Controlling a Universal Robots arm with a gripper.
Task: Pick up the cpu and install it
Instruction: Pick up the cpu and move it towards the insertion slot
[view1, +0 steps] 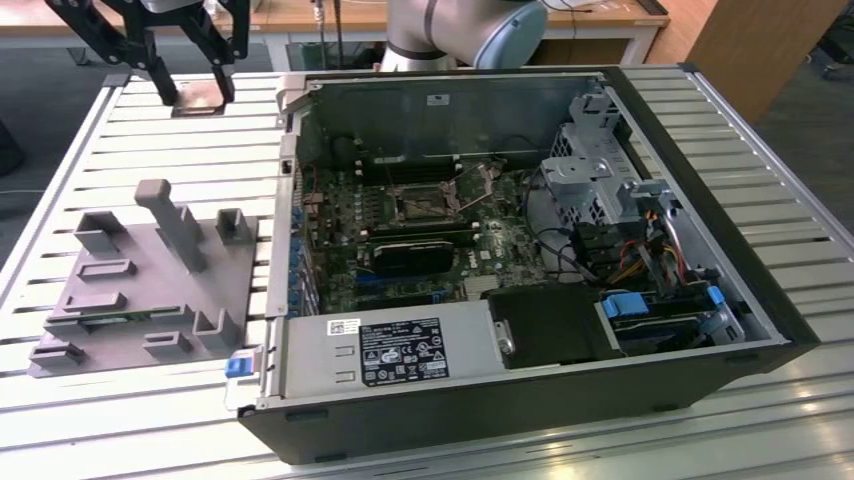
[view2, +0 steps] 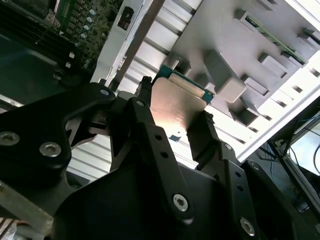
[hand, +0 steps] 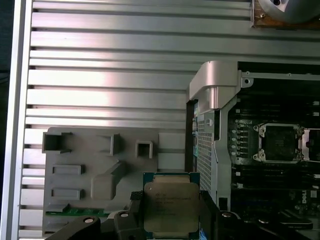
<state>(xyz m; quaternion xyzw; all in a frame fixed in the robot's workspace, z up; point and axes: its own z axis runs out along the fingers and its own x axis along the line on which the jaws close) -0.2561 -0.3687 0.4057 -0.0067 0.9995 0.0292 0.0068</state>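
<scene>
Our end effector (view2: 172, 119) is pinching the cpu (hand: 171, 207). Its fingers (view2: 201, 136) press on two sides of the chip, and the shiny top faces up. In the exterior view we see the cpu held in the air over the desk (view1: 174, 160), at the far corner on the exterior view's left. It touches nothing but the fingers.

We think the pick-up is done and the carry is the step in hand. The socket (view1: 424, 203) is well apart from the chip, inside the case (view1: 534, 412). This step calls for a flat chip, a firm but soft hold, and corners that line up with the socket.

The grey tray (view1: 134, 295) lies on the desk just beside the case. A thin green strip (hand: 75, 212) sits in one slot. The other slots look bare. The open case holds a green board (view1: 514, 245) and wires (view1: 574, 250). The socket's middle looks dark and bare.
</scene>
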